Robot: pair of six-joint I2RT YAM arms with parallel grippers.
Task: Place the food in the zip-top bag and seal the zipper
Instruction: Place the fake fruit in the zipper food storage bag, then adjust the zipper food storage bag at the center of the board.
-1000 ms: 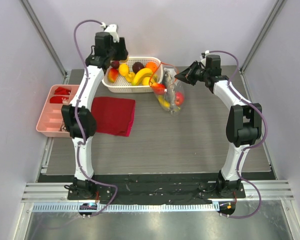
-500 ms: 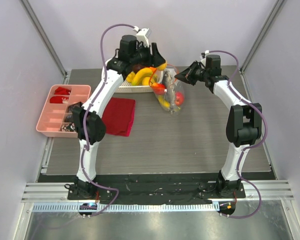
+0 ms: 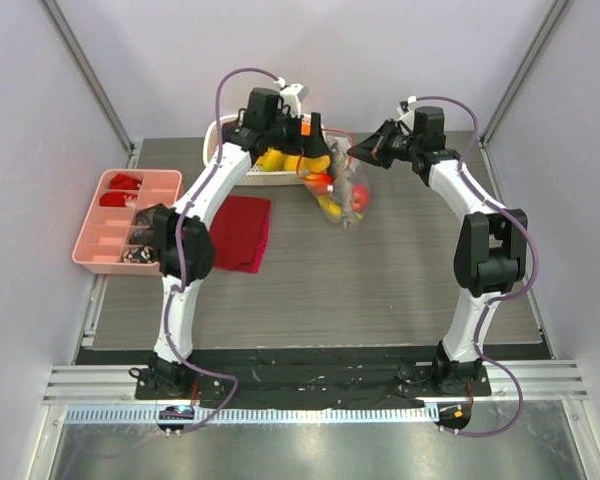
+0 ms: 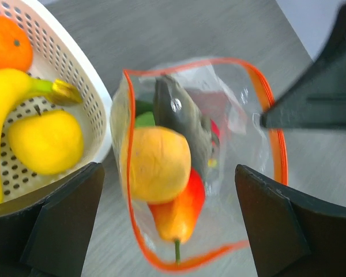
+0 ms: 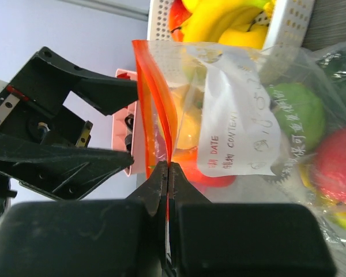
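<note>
The clear zip-top bag stands open next to the white basket. My right gripper is shut on its orange-red zipper strip and holds the mouth up. My left gripper is open right above the bag mouth. Below it, a yellow-orange fruit and a red-orange piece lie in the mouth, apart from my fingers. Green and red food shows through the bag wall beside the white label. A banana, an orange and a yellow fruit lie in the basket.
A folded dark red cloth lies left of centre. A pink compartment tray sits at the table's left edge. The two grippers are close together over the bag, and the right finger shows in the left wrist view.
My left gripper has moved right from above the basket to above the bag mouth. The right gripper has kept its grip on the zipper strip and barely moved.
</note>
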